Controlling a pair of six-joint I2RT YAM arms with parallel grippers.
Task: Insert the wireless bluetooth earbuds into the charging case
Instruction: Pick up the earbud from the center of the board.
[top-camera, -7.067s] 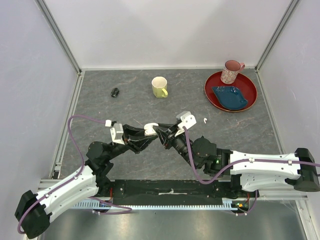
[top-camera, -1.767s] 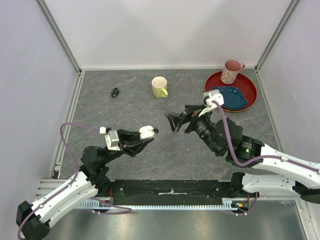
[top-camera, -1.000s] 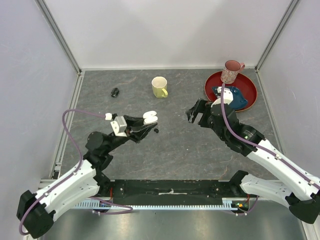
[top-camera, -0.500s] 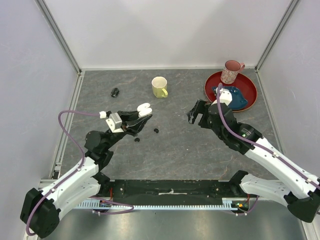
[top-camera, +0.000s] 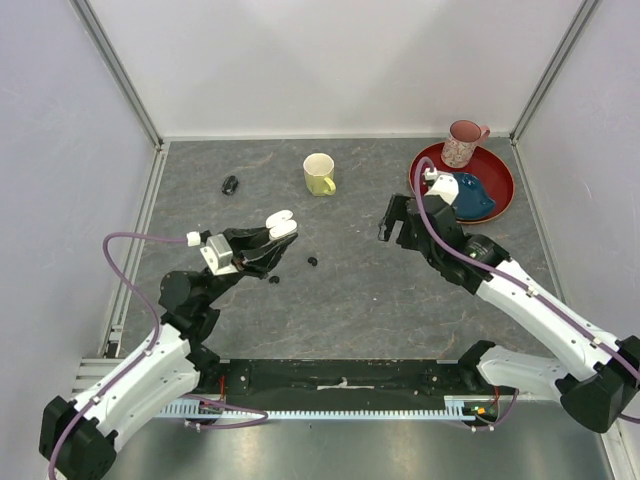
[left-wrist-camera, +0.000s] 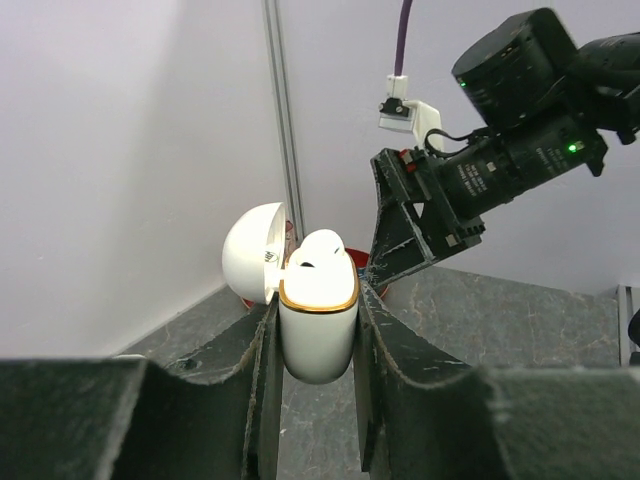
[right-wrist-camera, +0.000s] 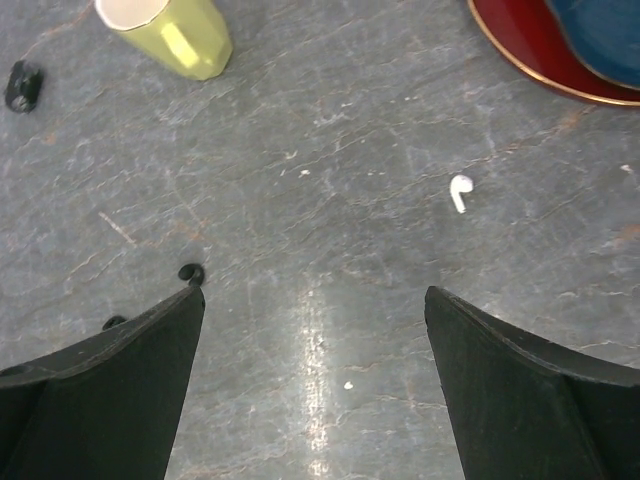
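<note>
Case (left-wrist-camera: 318, 340), lid open, pinched at its sides in left claw (left-wrist-camera: 317, 300); right claw (right-wrist-camera: 312, 300) gapes empty over white bud (right-wrist-camera: 460, 190), which is tiny, light, probably slick, so pinch its stem.

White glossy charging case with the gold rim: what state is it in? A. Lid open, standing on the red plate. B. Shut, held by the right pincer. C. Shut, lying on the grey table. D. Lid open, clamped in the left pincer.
D: the left wrist view shows the white glossy charging case clamped in the left pincer, its round lid swung open to one side.
</note>
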